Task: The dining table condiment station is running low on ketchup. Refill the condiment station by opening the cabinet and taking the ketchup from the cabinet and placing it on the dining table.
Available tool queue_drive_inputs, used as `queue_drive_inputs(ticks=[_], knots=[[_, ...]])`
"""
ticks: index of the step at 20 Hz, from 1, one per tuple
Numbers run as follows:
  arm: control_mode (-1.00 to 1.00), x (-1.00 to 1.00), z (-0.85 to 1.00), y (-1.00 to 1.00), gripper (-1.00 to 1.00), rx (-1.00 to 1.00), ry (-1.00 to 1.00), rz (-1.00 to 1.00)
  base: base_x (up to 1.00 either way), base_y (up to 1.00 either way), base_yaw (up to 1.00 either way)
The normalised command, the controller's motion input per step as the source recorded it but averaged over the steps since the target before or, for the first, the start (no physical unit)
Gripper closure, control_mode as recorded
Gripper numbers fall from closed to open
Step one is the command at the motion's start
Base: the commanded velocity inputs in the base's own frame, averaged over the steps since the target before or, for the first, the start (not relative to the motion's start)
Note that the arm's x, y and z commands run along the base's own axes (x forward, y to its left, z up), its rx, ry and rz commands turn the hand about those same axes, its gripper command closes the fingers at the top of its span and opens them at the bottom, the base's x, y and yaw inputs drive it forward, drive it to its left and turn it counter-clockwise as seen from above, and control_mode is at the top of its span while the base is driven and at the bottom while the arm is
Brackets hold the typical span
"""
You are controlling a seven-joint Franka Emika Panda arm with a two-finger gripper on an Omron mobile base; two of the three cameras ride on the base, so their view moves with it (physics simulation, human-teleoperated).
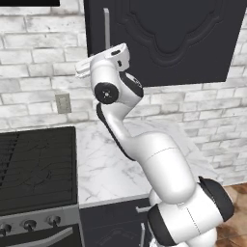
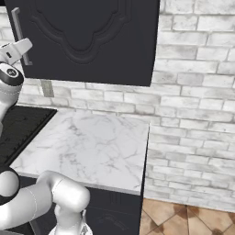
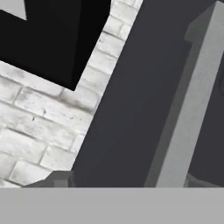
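The black cabinet [image 1: 169, 38] hangs on the brick wall with its ornate door closed, and it fills the upper left in the right base view [image 2: 87, 36]. Its long silver bar handle [image 1: 106, 29] runs down the door's left edge. My arm is raised, so my gripper [image 1: 115, 52] sits right at the handle's lower part [image 2: 19, 32]. In the hand view the handle [image 3: 192, 109] passes between my two fingertips, nearer the right one [image 3: 197, 181]. My gripper [image 3: 127, 182] is open, holding nothing. The ketchup is hidden and the dining table is out of view.
A black stove [image 1: 34, 164] stands at the left, beside a marble counter [image 1: 106, 164] with dark drawers [image 1: 116, 226] below it. A wall outlet [image 1: 62, 102] is set in the white bricks. A black appliance [image 3: 52, 35] hangs beside the cabinet. Tiled floor [image 2: 183, 218] lies to the right.
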Motion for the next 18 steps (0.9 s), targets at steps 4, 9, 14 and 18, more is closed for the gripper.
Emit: queue_drive_inputs(ticks=[4,9,14,18], knots=[[-1.00,0.04,0.00,0.00,1.00,0.00,0.00,0.00,0.00,0.00,0.00],[-1.00,0.00,0.00,0.00,1.00,0.00,0.00,0.00,0.00,0.00,0.00],[-1.00,0.00,0.00,0.00,1.00,0.00,0.00,0.00,0.00,0.00,0.00],[-1.00,-0.31,0.00,-0.09,1.00,0.00,0.00,-0.01,0.00,0.00,0.00]])
